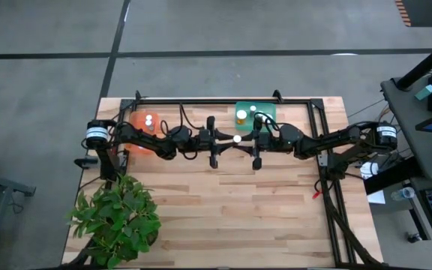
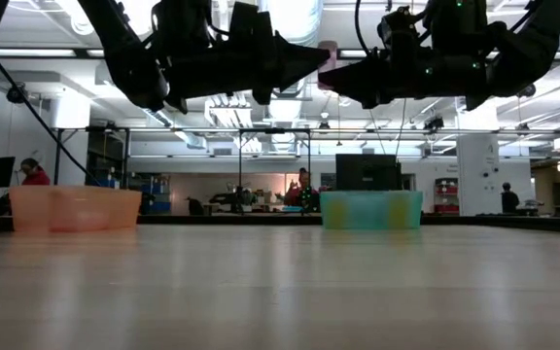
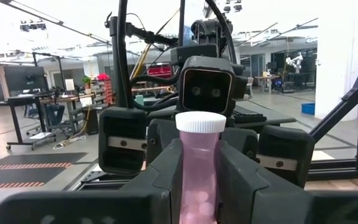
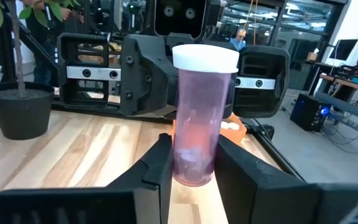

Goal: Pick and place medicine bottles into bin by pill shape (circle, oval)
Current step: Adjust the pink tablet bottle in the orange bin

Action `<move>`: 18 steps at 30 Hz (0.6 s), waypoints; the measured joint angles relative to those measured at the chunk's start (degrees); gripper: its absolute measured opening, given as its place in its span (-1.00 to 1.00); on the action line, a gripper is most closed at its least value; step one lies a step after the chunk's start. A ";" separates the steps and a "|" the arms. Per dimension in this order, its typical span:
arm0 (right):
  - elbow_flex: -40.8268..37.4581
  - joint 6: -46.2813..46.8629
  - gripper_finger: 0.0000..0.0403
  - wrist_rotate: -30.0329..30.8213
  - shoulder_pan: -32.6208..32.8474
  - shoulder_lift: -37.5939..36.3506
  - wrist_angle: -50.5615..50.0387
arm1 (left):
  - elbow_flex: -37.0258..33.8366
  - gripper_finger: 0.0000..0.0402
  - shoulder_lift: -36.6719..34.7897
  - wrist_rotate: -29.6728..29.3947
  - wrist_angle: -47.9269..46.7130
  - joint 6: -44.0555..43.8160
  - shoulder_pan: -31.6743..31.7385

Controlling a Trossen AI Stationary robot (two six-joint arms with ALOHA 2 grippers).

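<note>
One medicine bottle (image 4: 199,118), clear pink with a white cap (image 1: 237,139), hangs upright in the air over the middle of the table. Both grippers meet at it, pointing level at each other. My left gripper (image 3: 199,180) comes from the table's left and is shut on it. My right gripper (image 4: 194,171) comes from the right, its fingers closed against the bottle's lower sides. Small pills show in the bottle's bottom (image 3: 197,200). More bottles stand in the orange bin (image 1: 145,122) and the green bin (image 1: 255,114). My left gripper pinches the bottle's body (image 3: 199,168) between its two fingers, below the white cap. The fingers come level from the table's left. The bottle stands upright, cap up, lifted clear of the table. My right gripper has the bottle's lower body (image 4: 194,163) between its two fingers (image 4: 160,171), which lie against its two sides near the base. They come level from the table's right. The bottle stays upright and clear of the table.
The orange bin (image 2: 74,208) stands at the far left and the green bin (image 2: 371,209) at the far middle of the wooden table. A potted plant (image 1: 118,214) fills the near left corner. A black frame (image 1: 223,101) runs along the far and right edges.
</note>
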 joint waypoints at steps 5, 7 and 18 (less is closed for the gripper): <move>0.00 0.35 -0.56 -0.02 0.00 0.00 -0.43 | -0.32 -0.54 -0.02 0.29 -0.04 -0.15 0.00; 0.00 0.28 -0.58 -0.14 0.00 -0.01 -0.58 | -0.51 -0.41 -0.02 0.48 -0.50 -0.18 0.02; 0.00 -1.09 -0.57 2.14 0.01 -2.47 -13.66 | -0.61 0.05 -3.78 0.62 -17.18 2.37 0.24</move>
